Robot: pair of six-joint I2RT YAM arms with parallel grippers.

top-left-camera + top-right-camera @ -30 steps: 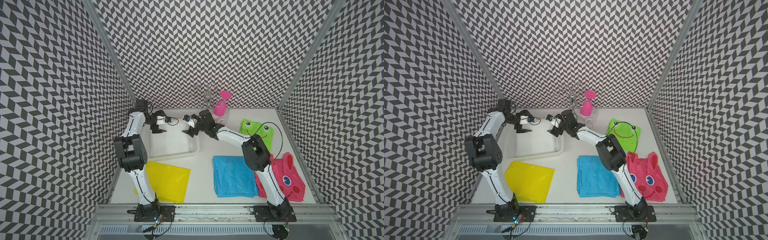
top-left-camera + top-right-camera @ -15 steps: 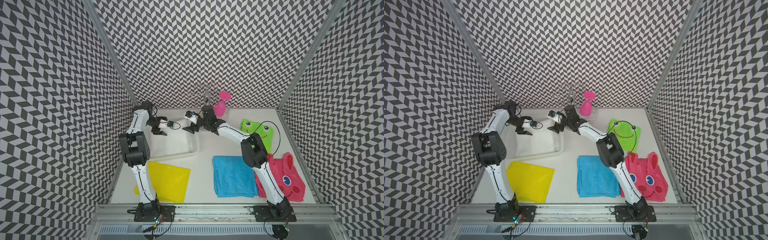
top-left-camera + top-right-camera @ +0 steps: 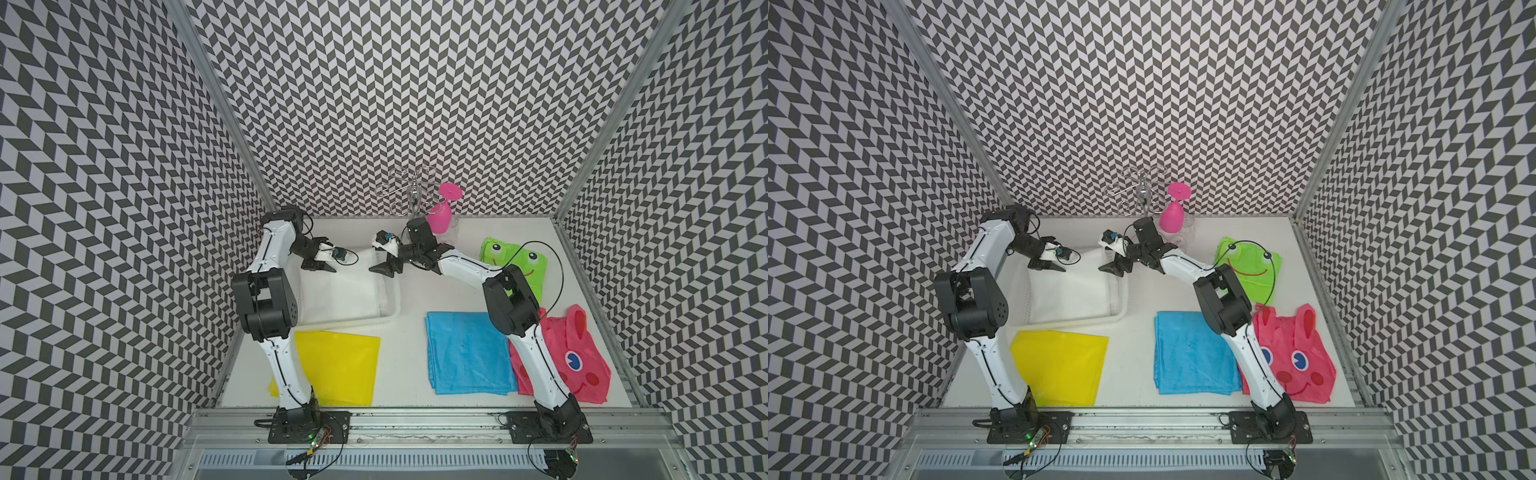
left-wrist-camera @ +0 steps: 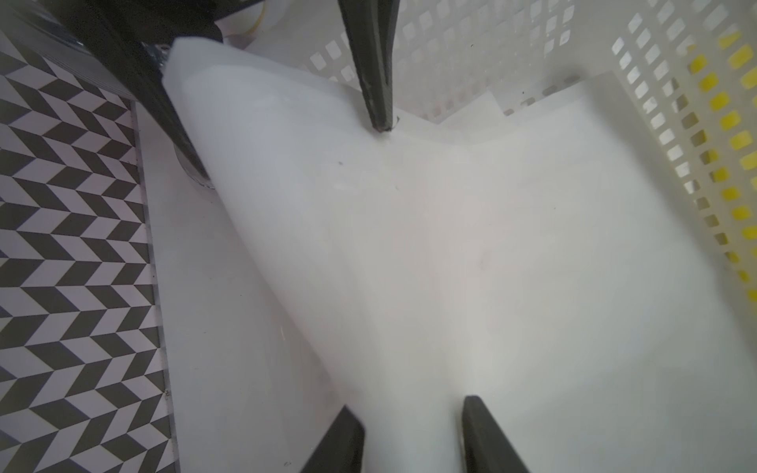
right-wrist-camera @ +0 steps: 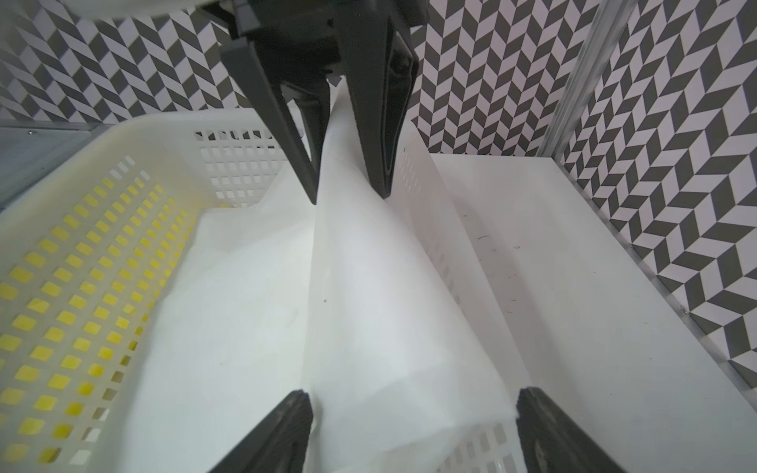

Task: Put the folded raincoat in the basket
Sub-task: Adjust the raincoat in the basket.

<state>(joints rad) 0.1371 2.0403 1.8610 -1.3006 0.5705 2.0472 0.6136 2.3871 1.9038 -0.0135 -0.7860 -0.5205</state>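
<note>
Left wrist view: blurry white raincoat (image 4: 409, 245), left end effector (image 4: 409, 405) half offscreen.

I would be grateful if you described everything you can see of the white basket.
The basket is shallow, rectangular, white plastic, with a rolled rim and small square holes in its walls. It stands on the table, on the robot's left. A folded white raincoat lies inside, ridged up at the far end. A yellow raincoat beside its near wall shows through the holes. The left claw and right claw hang over its far end.
</note>
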